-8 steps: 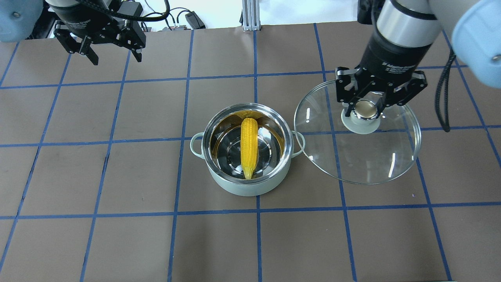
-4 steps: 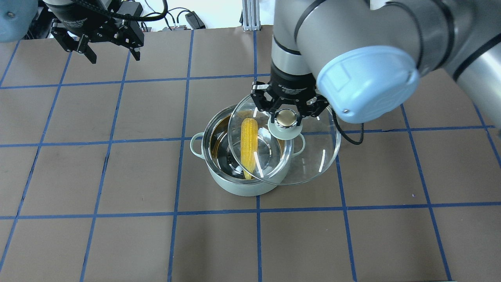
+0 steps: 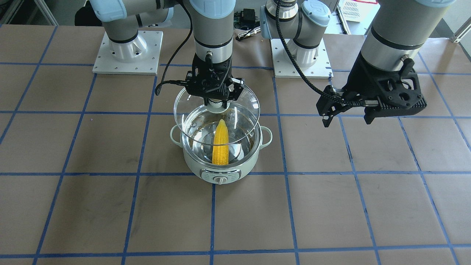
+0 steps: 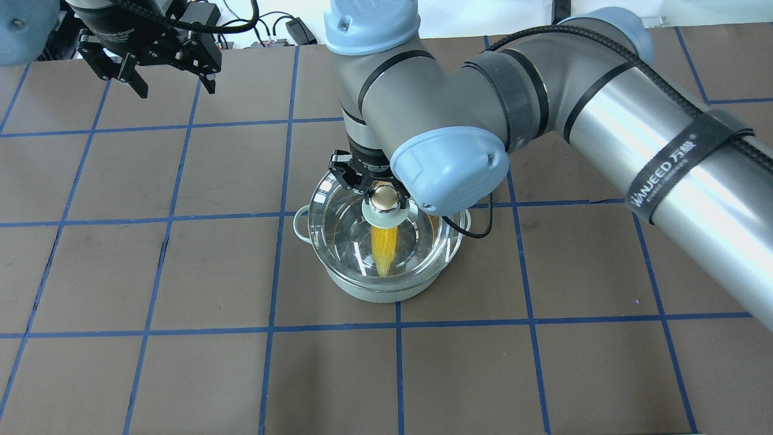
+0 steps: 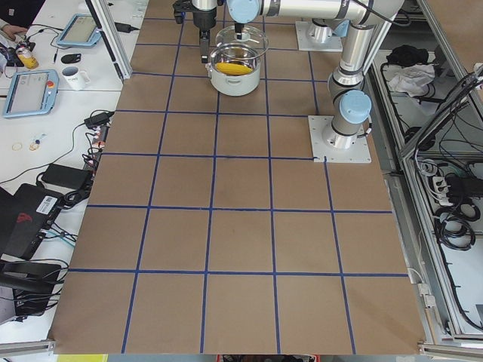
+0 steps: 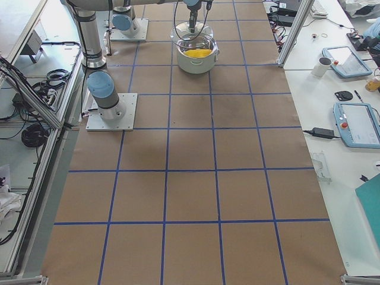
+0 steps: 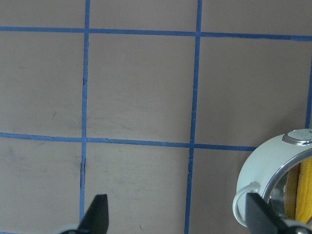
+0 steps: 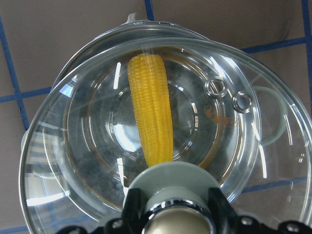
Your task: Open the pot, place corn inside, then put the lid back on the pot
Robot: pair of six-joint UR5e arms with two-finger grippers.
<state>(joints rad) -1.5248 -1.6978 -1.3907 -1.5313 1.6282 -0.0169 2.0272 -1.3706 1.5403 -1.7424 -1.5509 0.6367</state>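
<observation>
Right gripper [image 4: 382, 196]: fingers [image 8: 131, 214] are clamped on the beige-gold knob [image 8: 178, 225] of the lid [image 3: 195, 106], one on each side, as seen in the right wrist view. The glass lid is held by that knob alone and is carried in the air over the pot [image 3: 220, 176]. It is not seated: in the front-facing view its rim is seen above the pot rim, and in the wrist view the two rims are offset. Whether the lid is level or slightly tilted cannot be told.

The corn [image 3: 220, 147] is seen through the glass, lying inside the pot on the steel bottom. Its pointed tip is directed toward the robot's side and its blunt end toward the control panel side. One pale green side handle is visible past the lid rim in the wrist view.

The pot stands on the brown table [image 4: 181, 241], over a blue tape line, dial facing away from the robot.

Left gripper [image 4: 179, 90]: fingertips [image 7: 97, 212] are spread wide apart and nothing is held between them. It is parked above the table well apart from the pot, toward the far left of the overhead view. In its wrist view only the pot's wall, a handle and a strip of corn are caught at the right edge.
</observation>
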